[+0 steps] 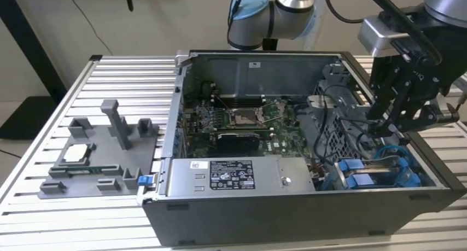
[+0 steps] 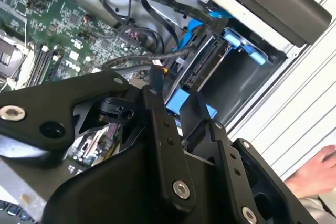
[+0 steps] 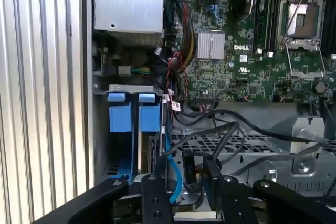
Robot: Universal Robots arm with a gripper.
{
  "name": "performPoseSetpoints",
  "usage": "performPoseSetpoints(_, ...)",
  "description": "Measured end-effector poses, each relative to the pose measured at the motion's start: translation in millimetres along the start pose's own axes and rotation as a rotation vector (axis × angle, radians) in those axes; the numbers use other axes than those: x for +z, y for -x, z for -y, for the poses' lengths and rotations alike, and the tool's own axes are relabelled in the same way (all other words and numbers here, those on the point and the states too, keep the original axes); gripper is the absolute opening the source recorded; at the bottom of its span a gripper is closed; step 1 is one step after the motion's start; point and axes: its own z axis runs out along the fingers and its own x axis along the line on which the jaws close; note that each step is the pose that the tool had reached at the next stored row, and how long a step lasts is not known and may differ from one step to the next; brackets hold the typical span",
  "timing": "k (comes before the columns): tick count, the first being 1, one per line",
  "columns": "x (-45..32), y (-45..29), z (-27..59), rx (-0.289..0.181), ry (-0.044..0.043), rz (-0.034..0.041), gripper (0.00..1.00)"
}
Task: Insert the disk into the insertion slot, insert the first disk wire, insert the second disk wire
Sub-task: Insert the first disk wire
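Since the disk [image 3: 149, 116] sits slotted in the drive bay [image 3: 123, 88], the gripper [image 1: 383, 128] hangs over black cables [image 3: 223, 112] beside it, its fingers open; likely first-wire step, needing fine connector alignment.

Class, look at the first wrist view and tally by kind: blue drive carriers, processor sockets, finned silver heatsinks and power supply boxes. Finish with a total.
Blue drive carriers: 2
Processor socket: 1
Finned silver heatsink: 1
Power supply box: 1
Total: 5
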Motion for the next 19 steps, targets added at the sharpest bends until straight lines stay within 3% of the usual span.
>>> performPoseSetpoints(9,2.8,-0.3,-0.5,-0.12,0.008,0.0084,1.0)
performPoseSetpoints(16,3.8,-0.4,-0.7,-0.124,0.0018,0.0201,1.0)
performPoseSetpoints(19,4.7,-0.6,-1.2,-0.124,-0.0031,0.0212,1.0)
